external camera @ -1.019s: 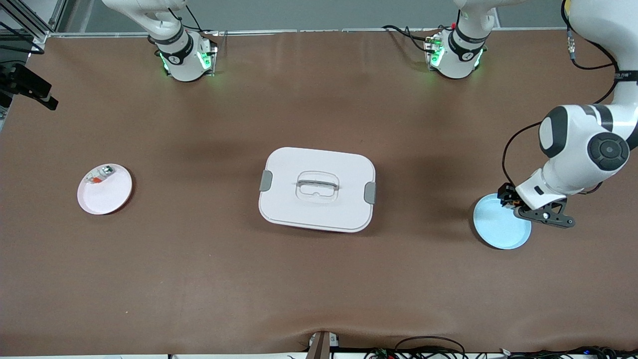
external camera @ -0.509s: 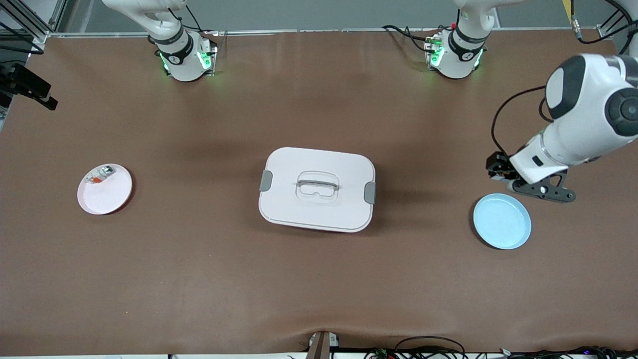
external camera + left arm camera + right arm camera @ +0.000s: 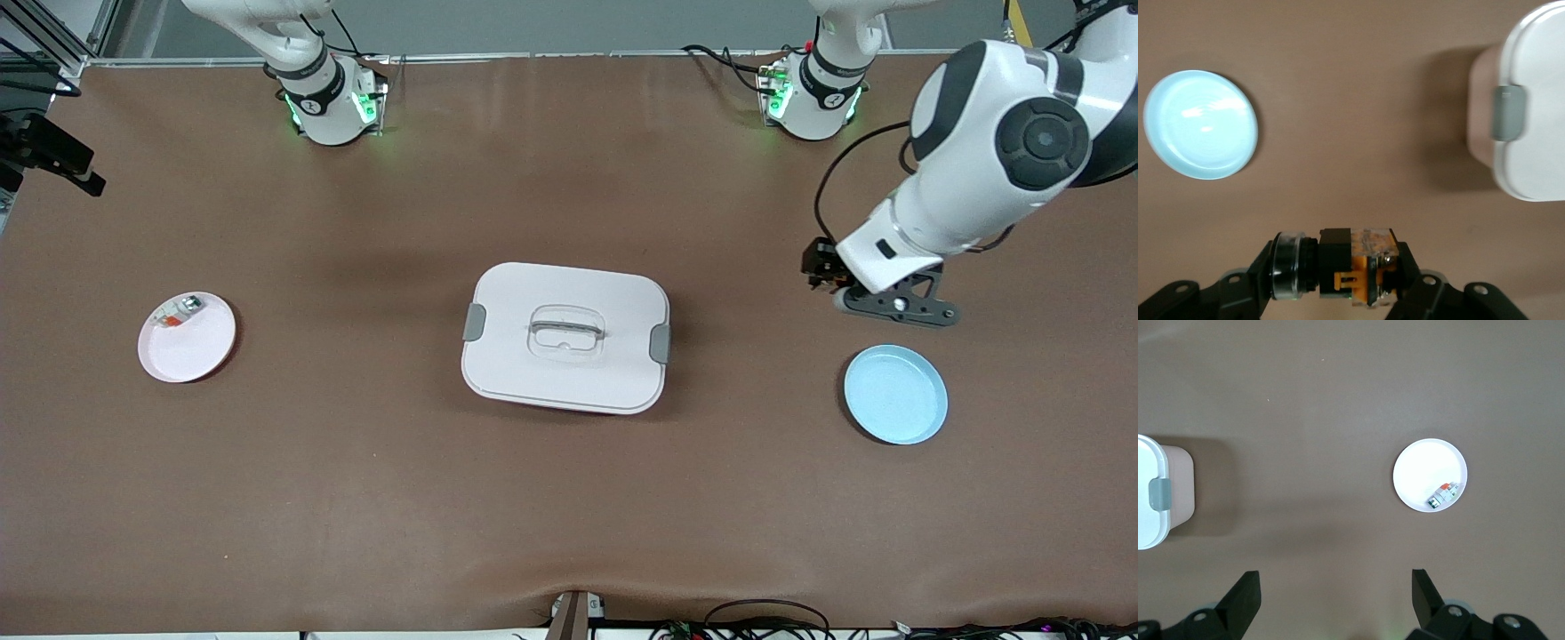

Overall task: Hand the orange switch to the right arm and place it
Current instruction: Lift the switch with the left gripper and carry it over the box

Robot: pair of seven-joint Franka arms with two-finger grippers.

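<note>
The orange switch (image 3: 1351, 267), a small black block with an orange part and a clear round cap, is clamped between the fingers of my left gripper (image 3: 1338, 268). That left gripper (image 3: 825, 277) hangs over bare table beside the empty blue plate (image 3: 895, 394). My right gripper (image 3: 1335, 593) is open with nothing between its fingers, high over the table between the white box and the pink plate. In the front view the left arm shows, and the right arm (image 3: 267, 27) near its base and at its gripper.
A white lidded box (image 3: 565, 336) with grey clips stands mid-table. The pink plate (image 3: 187, 337) toward the right arm's end holds a small silvery-white piece (image 3: 178, 313) with a red-orange bit. My black right gripper shows at that edge of the front view.
My left gripper has risen off the blue plate with the switch in it and swung toward the robots' bases and the box. The plate now lies empty.
</note>
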